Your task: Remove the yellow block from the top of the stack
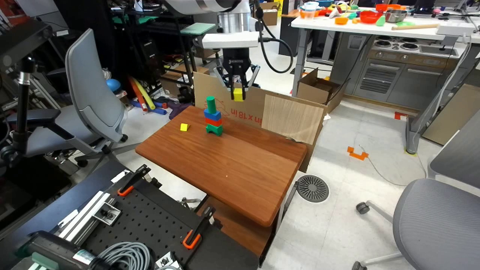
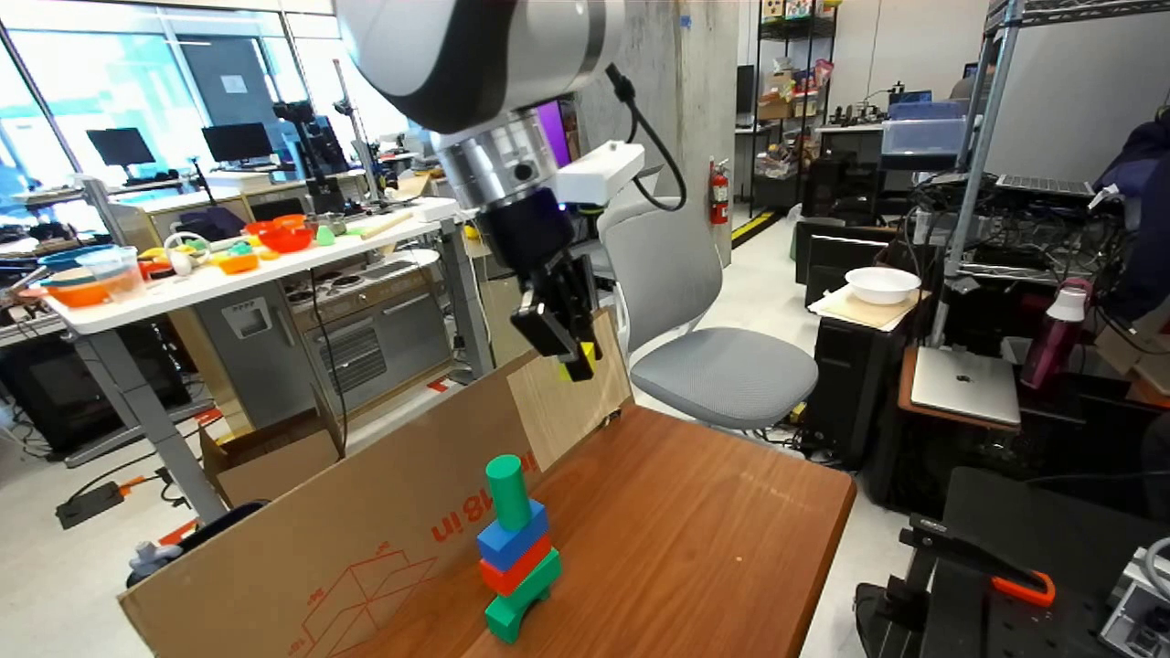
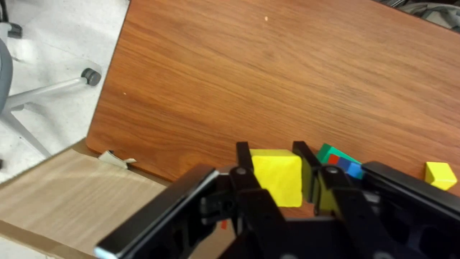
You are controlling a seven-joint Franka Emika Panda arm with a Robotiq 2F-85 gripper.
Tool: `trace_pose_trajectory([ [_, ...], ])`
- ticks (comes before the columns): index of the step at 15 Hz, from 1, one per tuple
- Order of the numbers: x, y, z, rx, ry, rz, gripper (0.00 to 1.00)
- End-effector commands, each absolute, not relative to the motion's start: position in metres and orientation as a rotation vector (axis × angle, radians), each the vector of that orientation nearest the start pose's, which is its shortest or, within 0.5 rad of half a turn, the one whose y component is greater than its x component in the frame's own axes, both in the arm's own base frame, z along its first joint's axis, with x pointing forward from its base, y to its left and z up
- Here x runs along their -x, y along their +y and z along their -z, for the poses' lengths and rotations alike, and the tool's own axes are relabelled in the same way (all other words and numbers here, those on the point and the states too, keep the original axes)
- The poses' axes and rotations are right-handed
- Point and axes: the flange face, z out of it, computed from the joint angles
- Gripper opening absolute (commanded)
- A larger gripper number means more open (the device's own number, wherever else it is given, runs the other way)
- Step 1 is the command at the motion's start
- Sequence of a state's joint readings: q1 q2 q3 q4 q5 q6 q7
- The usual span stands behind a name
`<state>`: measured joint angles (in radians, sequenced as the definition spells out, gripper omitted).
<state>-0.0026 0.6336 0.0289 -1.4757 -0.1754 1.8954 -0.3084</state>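
The yellow block is held in the air between the fingers of my gripper. The block also shows in the wrist view, with a finger on each side, and partly behind a finger in an exterior view. The stack stands upright on the table: a green arch, a red block, a blue block and a green cylinder on top. It also shows in an exterior view and, partly hidden by a finger, in the wrist view. My gripper is higher than the stack and off to its side.
A second yellow block lies on the wooden table near the stack; it also shows in the wrist view. A cardboard sheet stands along the table's edge beside the stack. A grey chair is beyond the table.
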Motion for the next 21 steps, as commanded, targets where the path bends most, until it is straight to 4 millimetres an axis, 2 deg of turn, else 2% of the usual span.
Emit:
trace_pose_trajectory([
  [1,-0.689,-0.058,-0.279,3.159,-0.439,-0.372,0.08],
  [3,-0.69,-0.087,-0.259,3.145,-0.34,-0.405,0.08],
  [6,-0.693,-0.113,-0.225,3.119,-0.215,-0.434,0.08],
  [10,-0.702,-0.129,-0.174,3.106,-0.083,-0.468,0.08],
  [13,-0.71,-0.136,-0.146,3.113,0.001,-0.493,0.08],
  [21,-0.722,-0.147,-0.109,3.102,0.051,-0.534,0.08],
])
